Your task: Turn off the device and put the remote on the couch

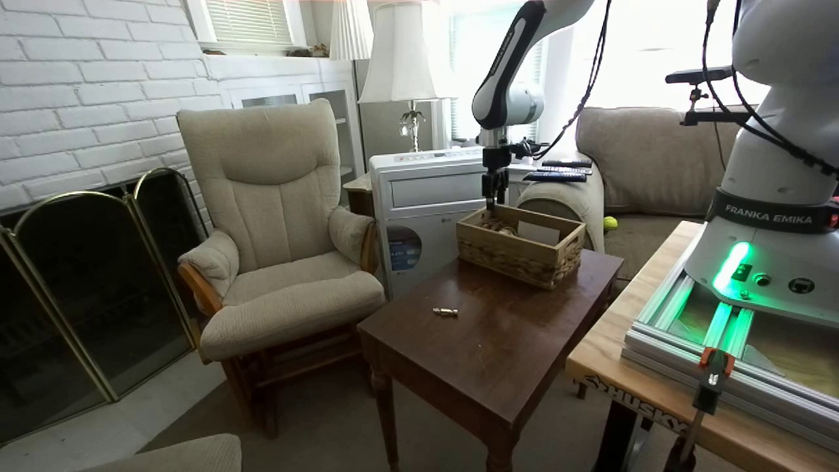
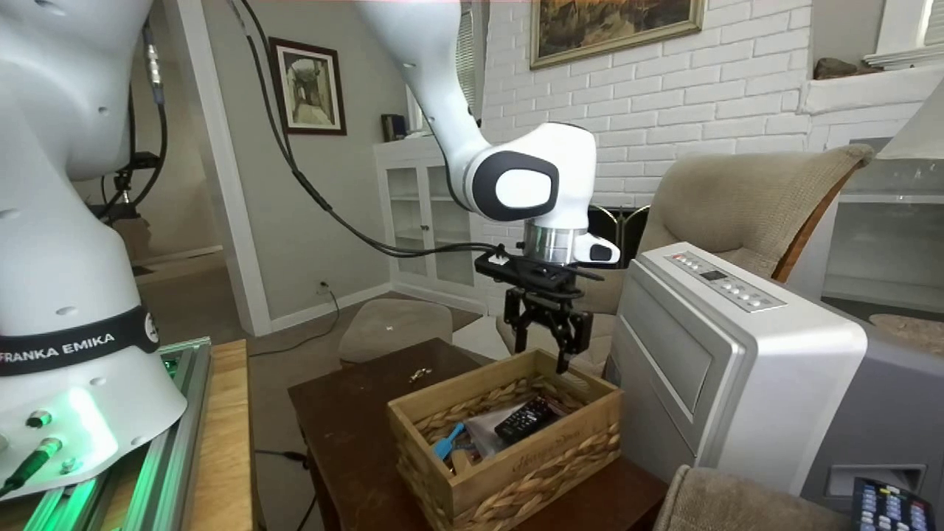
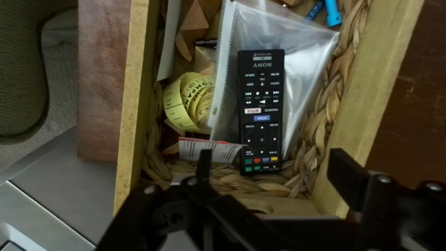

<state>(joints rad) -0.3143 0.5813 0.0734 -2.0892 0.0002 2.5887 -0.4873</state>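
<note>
A black Sony remote (image 3: pixel 261 111) lies face up on a clear plastic bag in the woven basket (image 2: pixel 435 413); it also shows as the remote (image 2: pixel 525 420) in an exterior view. My gripper (image 2: pixel 542 358) points down over one end of the basket, its tips about rim height. In the wrist view the gripper (image 3: pixel 270 157) has its fingers (image 3: pixel 204 165) spread wide, with nothing held and the remote's end visible beyond the gap. The likely device is a white floor unit (image 2: pixel 782 346) with a button panel (image 2: pixel 726 280) on top. The tan couch (image 1: pixel 655 157) stands behind the basket.
The basket stands on a dark wooden table (image 1: pixel 485 347) with a small metal piece (image 1: pixel 446 312). Inside it are a yellow measuring tape (image 3: pixel 188 103) and a paper slip (image 3: pixel 209 151). More remotes (image 1: pixel 557 174) lie by the couch arm (image 1: pixel 564 200). A cream armchair (image 1: pixel 282 216) stands nearby.
</note>
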